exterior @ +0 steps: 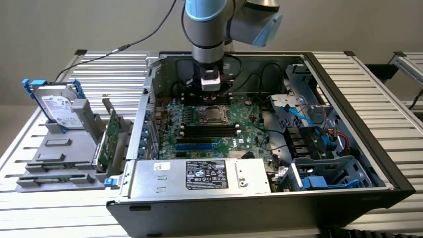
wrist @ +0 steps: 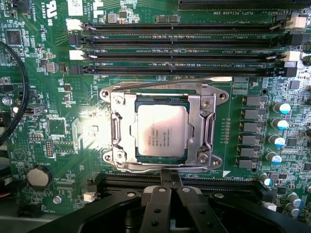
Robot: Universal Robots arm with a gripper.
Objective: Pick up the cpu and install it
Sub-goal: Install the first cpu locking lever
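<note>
The cpu (wrist: 162, 130) is a small square chip with a dull silver top. It lies flat in its socket on the green motherboard, with the metal socket frame (wrist: 206, 127) around it. In the exterior view the cpu (exterior: 210, 115) sits in the middle of the open computer case, just below my gripper (exterior: 210, 94). My gripper (wrist: 171, 180) is shut, its thin tips pressed together with nothing between them. The tips hover just off the socket frame's edge, apart from the cpu.
Long black memory slots (wrist: 184, 48) run along one side of the socket, and more lie by my fingertips. The case walls (exterior: 343, 89), power supply (exterior: 198, 176) and cables (exterior: 310, 116) hem in the board. A hard drive (exterior: 59, 106) with a blue bracket stands on a grey rack at the exterior view's left.
</note>
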